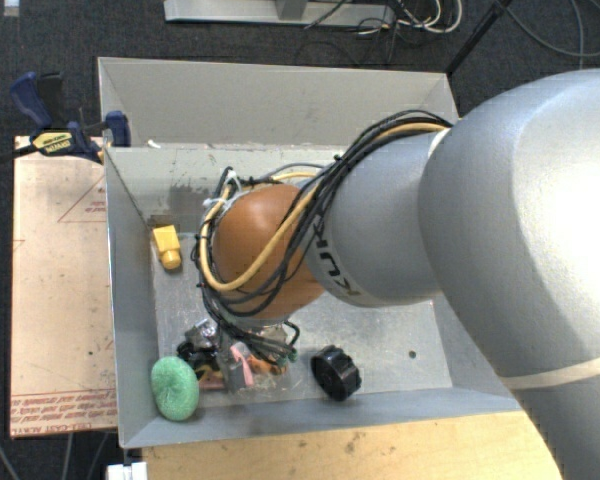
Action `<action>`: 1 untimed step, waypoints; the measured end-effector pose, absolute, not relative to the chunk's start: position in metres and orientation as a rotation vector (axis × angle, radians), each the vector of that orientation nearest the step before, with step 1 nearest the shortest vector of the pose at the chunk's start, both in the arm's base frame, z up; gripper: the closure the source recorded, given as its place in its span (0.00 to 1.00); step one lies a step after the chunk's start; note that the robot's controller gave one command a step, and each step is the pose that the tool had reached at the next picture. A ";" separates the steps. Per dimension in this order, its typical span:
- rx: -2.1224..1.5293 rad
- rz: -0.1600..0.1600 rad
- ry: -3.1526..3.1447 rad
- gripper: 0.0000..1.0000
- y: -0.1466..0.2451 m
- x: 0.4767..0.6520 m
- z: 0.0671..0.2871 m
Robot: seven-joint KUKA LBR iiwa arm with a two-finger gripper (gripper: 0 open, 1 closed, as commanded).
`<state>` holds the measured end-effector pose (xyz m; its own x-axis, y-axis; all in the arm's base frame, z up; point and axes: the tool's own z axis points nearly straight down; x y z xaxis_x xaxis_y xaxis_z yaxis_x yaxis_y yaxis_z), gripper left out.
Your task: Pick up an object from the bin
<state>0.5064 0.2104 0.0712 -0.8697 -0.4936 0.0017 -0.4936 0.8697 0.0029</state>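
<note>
My gripper hangs low at the bin's front, under the arm's wrist, just right of a green knobbly ball. A small black piece and a brownish piece lie between the ball and the gripper, touching or nearly touching it. A black round cap-like thing rests on the floor to the gripper's right, apart from it. What lies directly beneath the gripper is hidden.
A yellow block sits by the bin's left wall, farther back. The arm and its cables cover the bin's middle and right side. Bare floor shows at the front right.
</note>
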 end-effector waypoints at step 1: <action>0.800 -0.001 -3.035 1.00 0.221 0.491 0.111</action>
